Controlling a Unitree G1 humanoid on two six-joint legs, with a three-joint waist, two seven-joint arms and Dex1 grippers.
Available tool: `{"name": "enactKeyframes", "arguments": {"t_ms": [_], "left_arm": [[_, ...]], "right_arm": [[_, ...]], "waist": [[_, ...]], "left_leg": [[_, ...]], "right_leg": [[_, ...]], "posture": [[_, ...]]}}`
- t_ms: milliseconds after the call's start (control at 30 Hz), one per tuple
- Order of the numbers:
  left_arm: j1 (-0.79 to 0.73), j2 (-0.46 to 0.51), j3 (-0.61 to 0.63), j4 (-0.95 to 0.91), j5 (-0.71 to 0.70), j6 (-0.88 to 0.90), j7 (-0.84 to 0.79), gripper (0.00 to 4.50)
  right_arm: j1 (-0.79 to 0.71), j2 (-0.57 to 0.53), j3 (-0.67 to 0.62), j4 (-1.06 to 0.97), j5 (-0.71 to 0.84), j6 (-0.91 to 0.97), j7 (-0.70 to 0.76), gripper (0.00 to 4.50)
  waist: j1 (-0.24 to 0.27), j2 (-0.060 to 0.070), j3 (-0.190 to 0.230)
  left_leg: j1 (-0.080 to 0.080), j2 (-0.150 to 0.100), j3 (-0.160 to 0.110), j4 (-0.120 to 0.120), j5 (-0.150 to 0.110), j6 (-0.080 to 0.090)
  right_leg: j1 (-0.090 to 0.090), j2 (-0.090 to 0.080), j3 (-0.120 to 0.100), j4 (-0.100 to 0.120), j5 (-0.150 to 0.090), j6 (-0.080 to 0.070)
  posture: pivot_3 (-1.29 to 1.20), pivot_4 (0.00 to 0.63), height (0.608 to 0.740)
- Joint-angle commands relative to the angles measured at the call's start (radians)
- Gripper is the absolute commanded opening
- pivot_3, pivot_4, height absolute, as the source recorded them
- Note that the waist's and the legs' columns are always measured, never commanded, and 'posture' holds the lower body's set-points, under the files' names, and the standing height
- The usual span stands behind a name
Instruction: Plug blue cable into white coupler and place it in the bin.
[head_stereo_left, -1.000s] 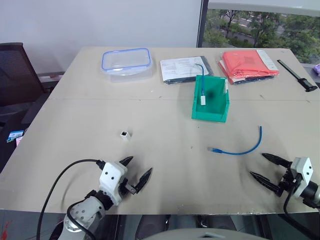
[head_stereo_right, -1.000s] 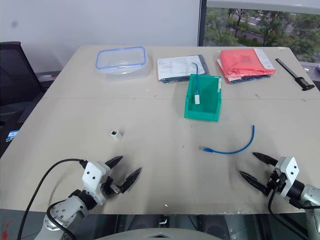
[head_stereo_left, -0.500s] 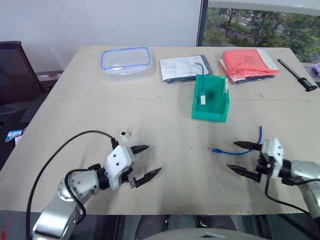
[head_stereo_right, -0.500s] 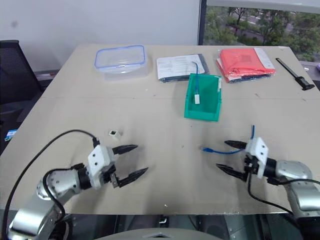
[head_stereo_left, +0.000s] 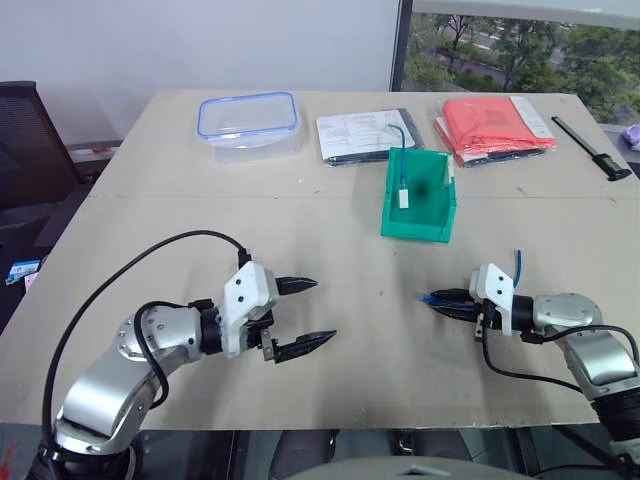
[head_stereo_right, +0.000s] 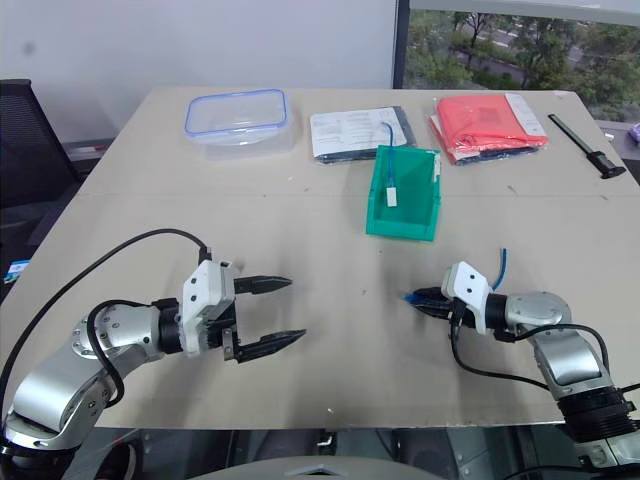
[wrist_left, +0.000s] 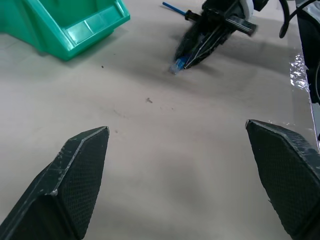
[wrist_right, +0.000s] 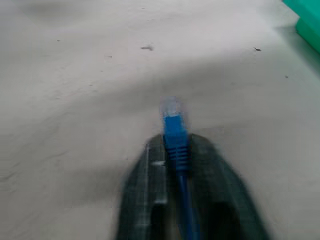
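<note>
One beige surface, carrying everything else. Two flat packets along the far edge: one dark with a white printed sheet, one red-orange. One clear food box with a blue-rimmed lid at far left of that row. One black caliper-like tool at the far right edge. One black chair beyond the left edge.

One green bin near the middle, already holding one short cable-and-coupler piece, standing against the inside wall.

Two grippers low over the near edge. Left gripper spread wide, holding nothing, above bare surface. Right gripper clamped on one blue cable just behind its clear plug, plug poking past the fingertips toward the left gripper; cable's free end curling up behind the right wrist. Plug close above the surface; contact impossible to tell.

White coupler: location impossible to tell.
</note>
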Motion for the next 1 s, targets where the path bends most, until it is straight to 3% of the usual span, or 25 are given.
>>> {"name": "enactKeyframes", "arguments": {"t_ms": [33, 300, 400, 500, 667, 833, 1000], "left_arm": [[-0.024, 0.007, 0.012, -0.021, -0.016, 0.008, -0.007, 4.50], [-0.128, 0.021, -0.057, 0.042, 0.018, 0.014, -0.066, 4.50], [-0.159, 0.019, -0.085, 0.053, 0.028, 0.024, -0.073, 4.50], [-0.195, 0.013, -0.143, 0.077, 0.091, 0.012, -0.069, 4.50], [-0.301, -0.048, -0.250, 0.184, 0.176, 0.012, -0.047, 4.50], [-0.407, -0.165, -0.356, 0.357, 0.253, 0.015, -0.035, 4.50], [-0.498, -0.273, -0.428, 0.545, 0.334, -0.039, -0.035, 4.50]], "right_arm": [[-0.057, 0.017, 0.048, 0.032, -0.028, -0.020, 0.027, 0.03], [-0.364, 0.137, 0.208, 0.248, -0.127, -0.098, 0.131, 0.03], [-0.410, 0.139, 0.234, 0.308, -0.157, -0.147, 0.160, 0.97], [-0.406, 0.129, 0.194, 0.282, -0.120, -0.118, 0.154, 2.22], [-0.254, 0.062, 0.019, 0.048, 0.031, 0.058, 0.082, 4.43], [0.016, 0.052, -0.199, -0.222, 0.202, 0.192, -0.051, 4.43], [0.197, 0.054, -0.293, -0.327, 0.242, 0.213, -0.124, 4.43]], "waist": [[-0.002, 0.000, 0.000], [-0.006, 0.000, 0.001], [0.001, -0.001, 0.001], [0.004, -0.001, 0.001], [0.004, -0.001, 0.001], [0.010, -0.001, 0.001], [0.000, -0.001, 0.001]], "left_leg": [[0.000, 0.000, 0.000, 0.001, 0.000, 0.000], [0.001, 0.002, 0.002, 0.001, 0.000, 0.000], [0.000, 0.002, 0.002, 0.001, 0.000, 0.000], [-0.002, 0.001, 0.002, 0.001, 0.000, 0.000], [-0.002, 0.001, 0.002, 0.002, 0.000, 0.000], [-0.001, 0.001, 0.002, 0.003, 0.000, 0.000], [-0.001, 0.001, 0.003, 0.004, 0.000, 0.000]], "right_leg": [[0.000, 0.000, 0.000, 0.000, 0.000, 0.000], [-0.001, 0.007, 0.005, 0.002, 0.004, 0.001], [-0.002, 0.006, 0.006, 0.002, 0.004, 0.001], [-0.002, 0.005, 0.006, 0.001, 0.004, 0.001], [-0.002, 0.005, 0.007, 0.001, 0.004, 0.001], [-0.001, 0.005, 0.007, 0.002, 0.004, 0.001], [-0.001, 0.006, 0.008, 0.003, 0.004, 0.002]], "posture": [[0.00, 0.150, 0.737], [0.00, 0.150, 0.737], [0.00, 0.150, 0.737], [0.00, 0.150, 0.737], [0.00, 0.150, 0.737], [0.00, 0.150, 0.737], [0.00, 0.150, 0.737]]}}
